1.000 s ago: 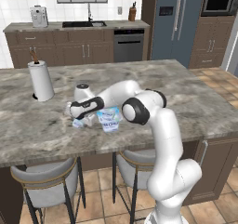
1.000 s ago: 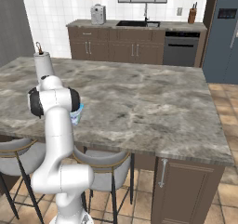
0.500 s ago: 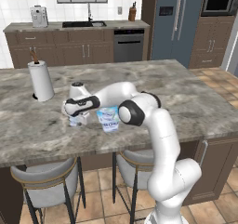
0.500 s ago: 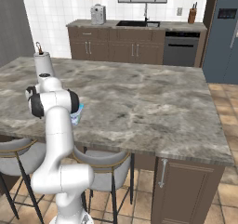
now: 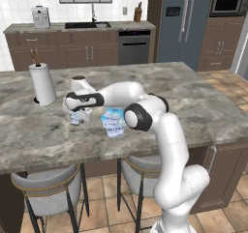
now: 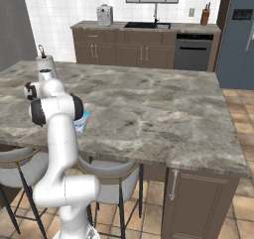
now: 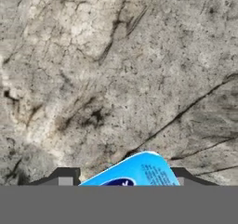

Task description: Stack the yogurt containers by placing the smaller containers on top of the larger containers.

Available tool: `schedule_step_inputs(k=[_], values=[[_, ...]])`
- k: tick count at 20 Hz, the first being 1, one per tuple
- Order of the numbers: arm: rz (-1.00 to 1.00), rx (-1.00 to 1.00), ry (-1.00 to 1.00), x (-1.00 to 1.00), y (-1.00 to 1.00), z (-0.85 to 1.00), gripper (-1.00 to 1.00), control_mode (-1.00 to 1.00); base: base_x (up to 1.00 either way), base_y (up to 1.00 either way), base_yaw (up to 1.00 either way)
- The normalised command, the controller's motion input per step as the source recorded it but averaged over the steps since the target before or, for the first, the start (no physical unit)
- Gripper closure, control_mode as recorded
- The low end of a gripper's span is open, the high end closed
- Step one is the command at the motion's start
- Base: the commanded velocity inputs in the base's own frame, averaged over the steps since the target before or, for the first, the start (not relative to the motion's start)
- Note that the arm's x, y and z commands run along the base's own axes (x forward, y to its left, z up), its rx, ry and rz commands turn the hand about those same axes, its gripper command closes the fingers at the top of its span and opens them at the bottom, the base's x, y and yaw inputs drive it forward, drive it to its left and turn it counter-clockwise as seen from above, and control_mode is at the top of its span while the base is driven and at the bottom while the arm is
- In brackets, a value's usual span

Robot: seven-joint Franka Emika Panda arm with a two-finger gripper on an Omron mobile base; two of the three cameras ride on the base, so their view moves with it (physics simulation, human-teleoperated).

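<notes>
The two-finger gripper holds a small white yogurt cup with a light-blue foil lid above the grey marble island counter, just left of the wider white yogurt tub; the dark fingertips already clamp it; the cup should be carried over to the wider tub and set on top.

A grey marble island counter fills the middle, two grey stools tucked beneath. At twelve o'clock, dark wood cabinets, a sink, white tiled wall; terracotta tile floor.

Glossy white arm, dark joints, rounded links.
</notes>
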Motion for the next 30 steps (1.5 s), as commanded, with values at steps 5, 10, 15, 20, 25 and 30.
schedule_step_inputs(k=[5,10,15,20,25,30], values=[[0.00,0.00,0.00,-0.20,-0.13,0.61,1.00,-1.00,0.00,0.00,0.00],[0.00,0.00,0.00,-0.43,-0.30,0.46,1.00,-1.00,0.00,0.00,0.00],[-0.02,0.00,0.00,-0.60,-0.45,0.29,1.00,-1.00,0.00,0.00,0.00],[-0.03,0.00,0.00,-0.72,-0.54,0.19,1.00,-1.00,0.00,0.00,0.00],[-0.02,0.00,0.00,-0.68,-0.46,0.24,1.00,-1.00,0.00,0.00,0.00],[0.00,0.00,0.00,-0.37,-0.21,0.53,1.00,-1.00,0.00,0.00,0.00]])
